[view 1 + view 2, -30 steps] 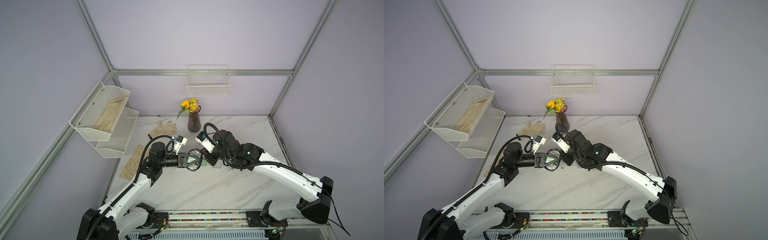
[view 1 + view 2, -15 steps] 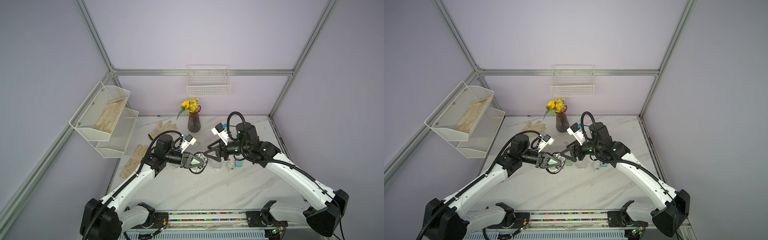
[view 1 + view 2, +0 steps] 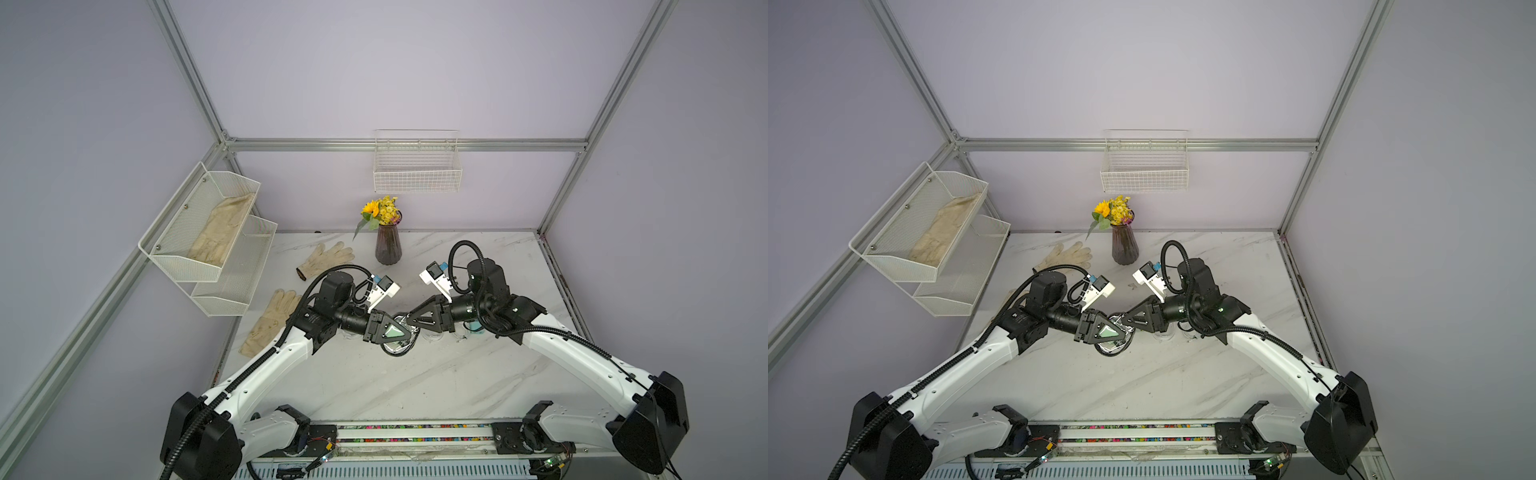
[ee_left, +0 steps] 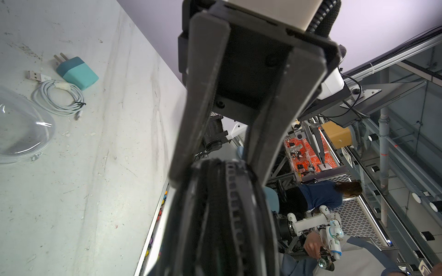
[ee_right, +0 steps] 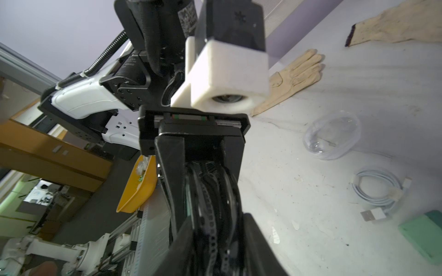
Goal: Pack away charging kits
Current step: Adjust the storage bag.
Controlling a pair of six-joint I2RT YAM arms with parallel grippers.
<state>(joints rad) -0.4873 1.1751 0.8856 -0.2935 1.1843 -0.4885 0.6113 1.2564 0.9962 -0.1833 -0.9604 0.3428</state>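
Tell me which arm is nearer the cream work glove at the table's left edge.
Left. The left arm runs right alongside the cream work glove, partly hiding it; the right arm reaches in from the opposite side of the marble table, well clear.

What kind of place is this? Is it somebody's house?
Probably a robot lab, not a house: two white robot arms work on a marble table inside a metal-framed booth, and another small robot sits outside.

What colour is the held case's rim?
The case rim is black, clearest in the left wrist view.
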